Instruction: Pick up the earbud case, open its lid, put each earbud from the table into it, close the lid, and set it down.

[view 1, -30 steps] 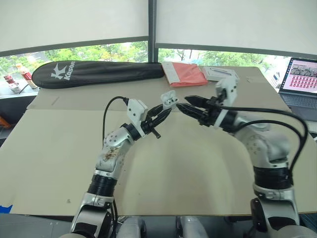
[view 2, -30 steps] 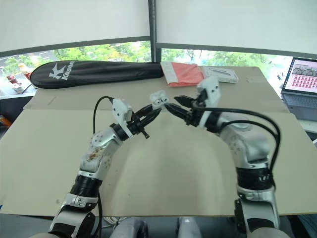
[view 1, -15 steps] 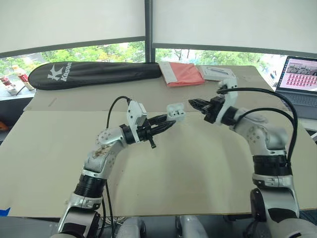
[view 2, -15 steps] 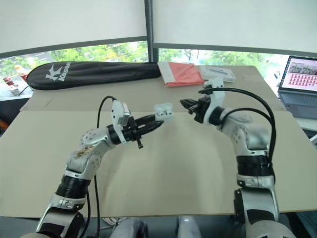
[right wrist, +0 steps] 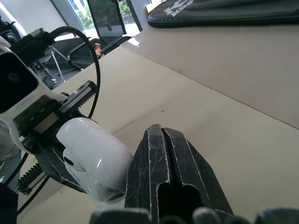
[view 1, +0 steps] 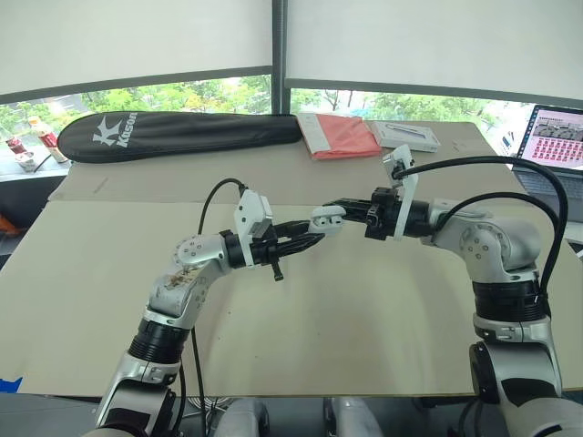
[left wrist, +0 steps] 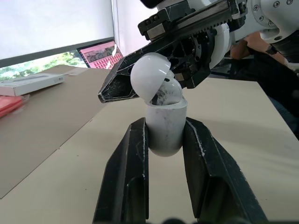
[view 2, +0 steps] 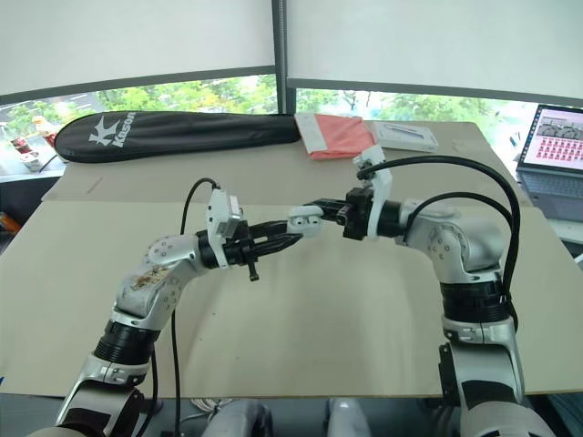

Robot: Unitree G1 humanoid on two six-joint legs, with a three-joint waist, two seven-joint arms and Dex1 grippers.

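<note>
The white earbud case [left wrist: 166, 128] stands upright between the fingers of my left gripper [view 1: 319, 235], which is shut on its body above the middle of the table [view 1: 364, 300]. Its rounded lid [left wrist: 149, 77] is tipped partway open, and something dark and white shows under it. My right gripper [view 1: 335, 206] is shut, with its black fingertips [right wrist: 161, 133] pressed together. They rest against the lid from the right. In the right wrist view the case [right wrist: 93, 156] sits just beside those fingertips.
A long black racket bag [view 1: 173, 132] lies along the table's far edge. A red-and-white packet [view 1: 339, 137] and a flat white box [view 1: 408, 135] lie beside it. A laptop [view 1: 556, 137] stands at the far right. A person's arm [left wrist: 261, 44] shows behind the right arm.
The right gripper has come down a little, and the left has moved towards me. The right gripper, open a second ago and apart from the case half a second ago, has shut and now touches the lid.
</note>
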